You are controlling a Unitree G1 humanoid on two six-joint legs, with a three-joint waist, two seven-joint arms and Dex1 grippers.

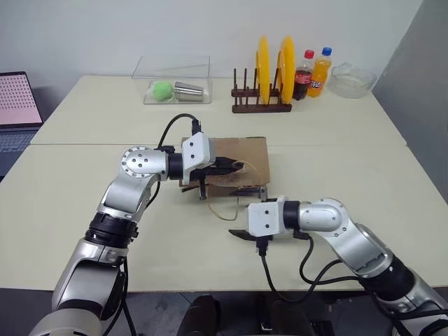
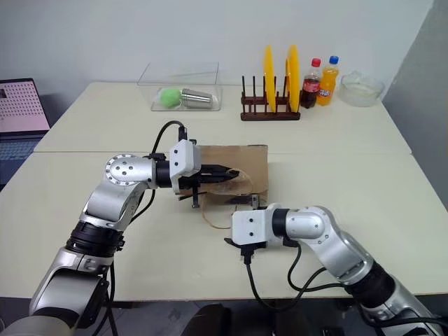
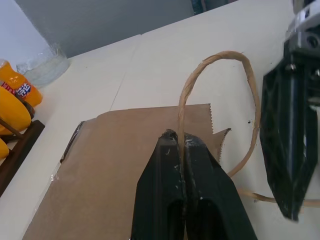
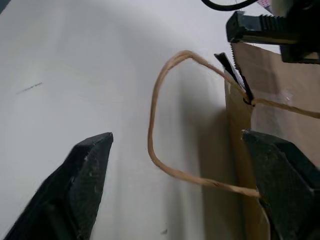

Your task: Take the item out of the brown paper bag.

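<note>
Brown paper bag [image 1: 238, 162] is lying flat on the near cream table [image 1: 364, 175], its mouth edge facing the robot, roughly midway across the tabletop. Left gripper [image 3: 181, 142] is reaching in from the left over the bag, its two black fingers clenched together on one thin tan loop handle [image 3: 215, 62], which is arching up out of the fingertips in the left wrist view. A second loop handle [image 4: 160, 130] is sticking out above the table from the bag's mouth edge. Right gripper [image 4: 180, 165] is hovering low over the table in front of that edge, its fingers standing wide apart and grasping nothing; the second handle is showing between them in the right wrist view, touching neither. The item itself cannot be made out; whether it is sitting inside the bag cannot be told. On the far table a wooden plate rack [image 1: 260, 105] is holding two upright yellow plates [image 1: 285, 66], with two soft-drink bottles [image 1: 312, 73] just beside it and a glass bowl [image 1: 352, 79] further right. A clear plastic box [image 1: 171, 70] to the left of the rack is containing a green ball [image 1: 162, 89] and a metal cup [image 1: 190, 92]. A laptop [image 1: 17, 105] is sitting at the far left edge.
</note>
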